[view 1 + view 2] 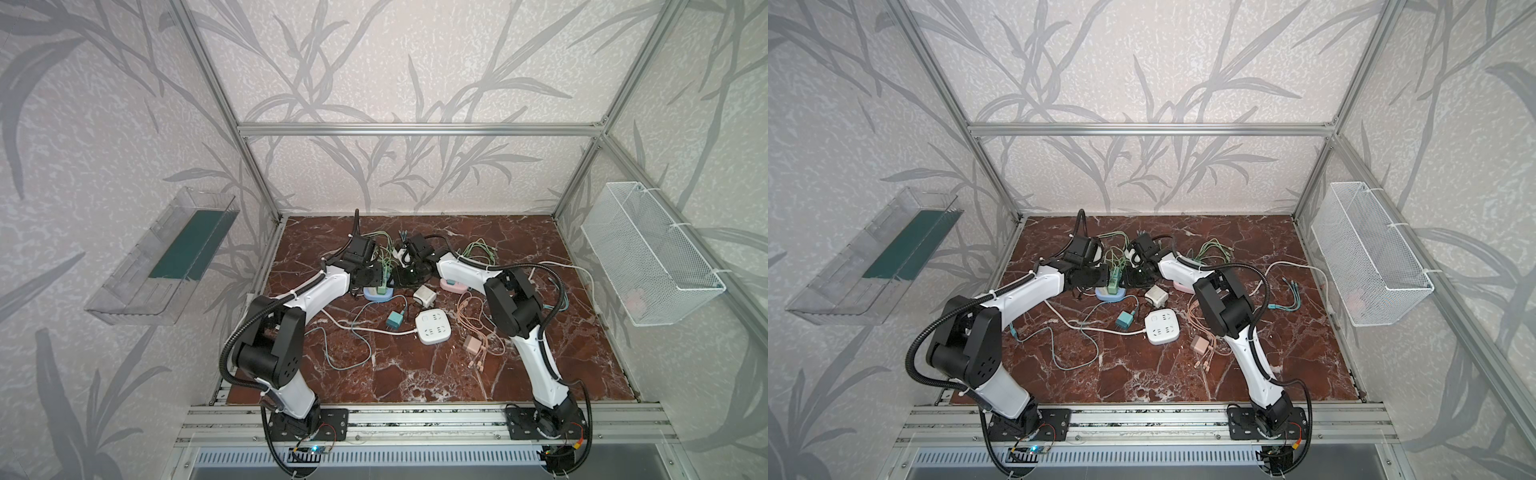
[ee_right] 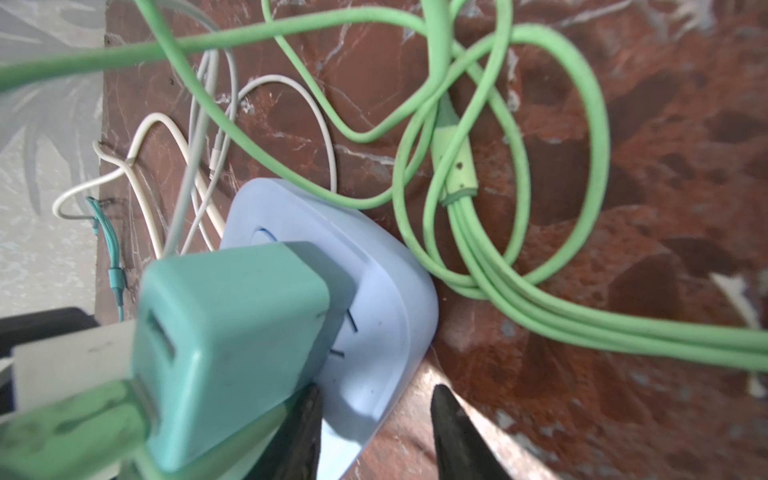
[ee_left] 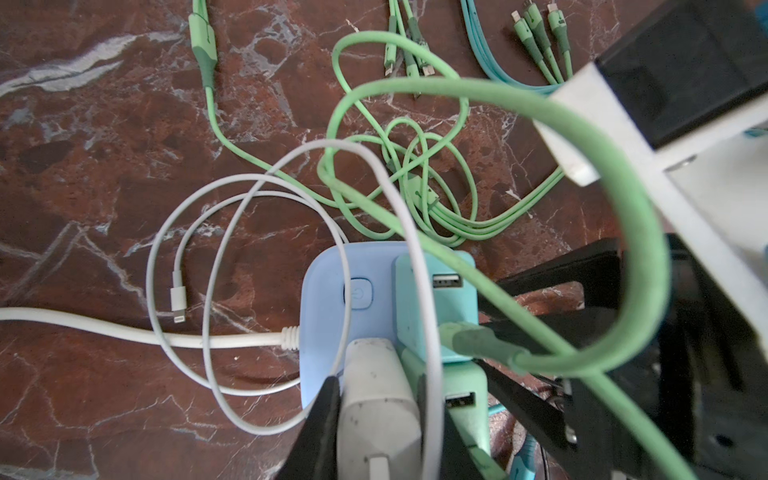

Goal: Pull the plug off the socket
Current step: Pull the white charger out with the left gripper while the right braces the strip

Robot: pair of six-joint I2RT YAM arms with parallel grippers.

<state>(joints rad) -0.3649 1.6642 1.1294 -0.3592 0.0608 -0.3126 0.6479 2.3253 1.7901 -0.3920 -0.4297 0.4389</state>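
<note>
Near the middle of the marble table (image 1: 415, 374), a white power strip (image 1: 433, 329) sits in front of the blue socket (image 1: 377, 295), well apart from it. On the socket's top stand a white plug (image 3: 376, 411), a teal plug (image 3: 432, 307) and a green plug (image 3: 469, 382), close together. The left gripper (image 3: 376, 386) is clamped on the white plug, one finger on each side. The right gripper (image 2: 376, 399) straddles the socket's corner just beside the teal plug, jaws apart; whether they press the socket I cannot tell. Beyond the socket, green cables (image 3: 415, 187) lie tangled on the table, and a thin white cable (image 3: 249, 187) loops just beside it.
</note>
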